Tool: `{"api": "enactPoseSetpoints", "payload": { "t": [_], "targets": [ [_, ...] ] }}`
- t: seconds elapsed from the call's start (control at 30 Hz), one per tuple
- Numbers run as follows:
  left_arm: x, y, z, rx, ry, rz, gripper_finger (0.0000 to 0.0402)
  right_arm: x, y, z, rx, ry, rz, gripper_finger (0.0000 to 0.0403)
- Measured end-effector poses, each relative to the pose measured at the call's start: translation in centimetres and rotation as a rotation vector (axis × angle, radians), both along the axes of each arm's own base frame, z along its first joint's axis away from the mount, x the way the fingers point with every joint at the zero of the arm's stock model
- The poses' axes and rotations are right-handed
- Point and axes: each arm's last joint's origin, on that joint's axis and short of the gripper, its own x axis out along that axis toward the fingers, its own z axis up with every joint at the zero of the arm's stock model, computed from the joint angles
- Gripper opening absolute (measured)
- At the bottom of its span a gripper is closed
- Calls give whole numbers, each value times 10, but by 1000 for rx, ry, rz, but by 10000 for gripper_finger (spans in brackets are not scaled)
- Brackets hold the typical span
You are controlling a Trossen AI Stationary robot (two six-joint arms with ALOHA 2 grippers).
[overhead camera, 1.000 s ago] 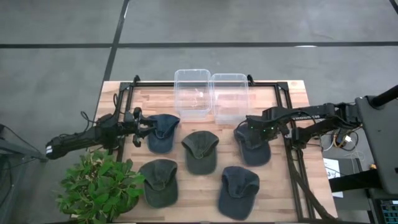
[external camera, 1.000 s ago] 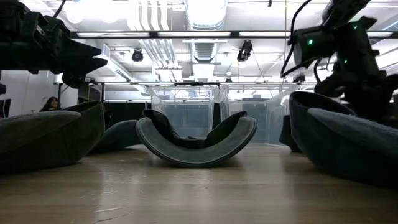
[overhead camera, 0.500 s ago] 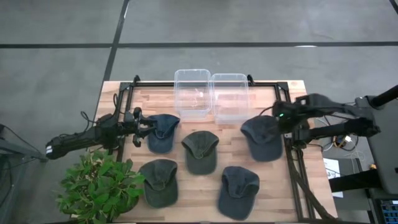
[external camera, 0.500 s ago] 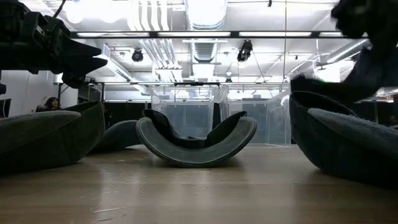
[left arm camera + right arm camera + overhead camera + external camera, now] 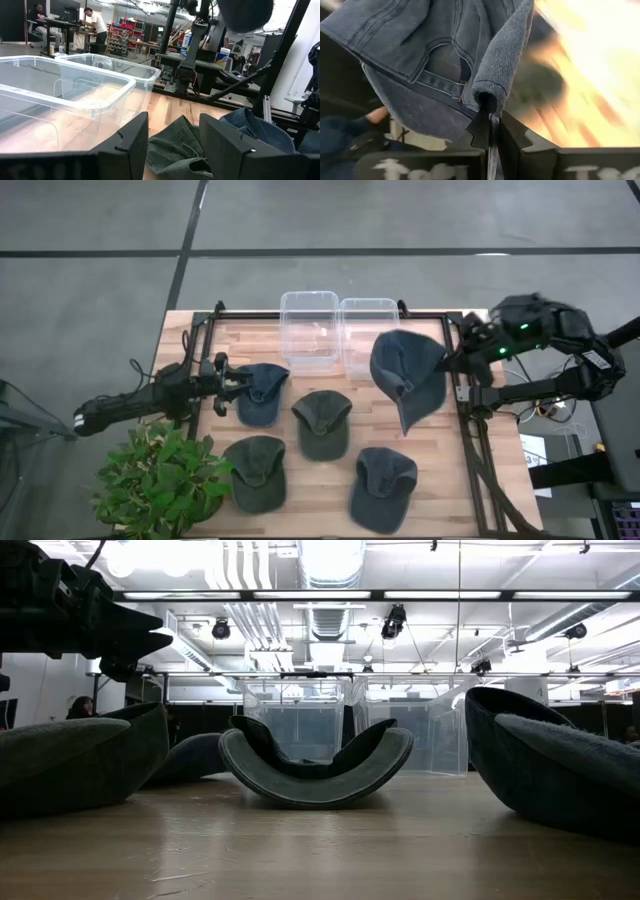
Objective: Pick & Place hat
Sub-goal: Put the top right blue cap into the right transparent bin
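My right gripper (image 5: 492, 131) is pinched tight on the blue hat (image 5: 408, 375), gripping a fold of its fabric beside the back strap. The hat hangs in the air, lifted clear of the table (image 5: 330, 475), and from above it shows just beside the right clear bin (image 5: 369, 330), overlapping that bin's near right corner, its brim pointing away from the bin toward the table's front edge. The gripper itself sits off to the right of that bin, out over the table's black side rail.

My left gripper (image 5: 172, 145) holds nothing; its fingers stand well apart, well above the table, to the left of the left clear bin (image 5: 308, 328). It points at the dark hat (image 5: 262, 392) lying just in front of that bin's left corner.

Three more hats rest on the wood, farther from the bins: a green hat (image 5: 321, 422) in the middle, a second green hat (image 5: 257, 471) near the plant (image 5: 165, 480), and a blue-grey hat (image 5: 384, 485) toward the front right.
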Motion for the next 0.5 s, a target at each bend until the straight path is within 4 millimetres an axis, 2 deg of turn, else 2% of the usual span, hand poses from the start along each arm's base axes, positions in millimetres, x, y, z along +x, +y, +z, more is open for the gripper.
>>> {"api": "enactPoseSetpoints", "payload": {
  "t": [0.23, 0.5],
  "targets": [
    [0, 0, 0, -2, 0, 0, 169, 5, 5, 34, -204, -425, 289, 13],
    [0, 0, 0, -3, 0, 0, 169, 18, 8, 44, -283, -623, 481, 13]
  ]
}}
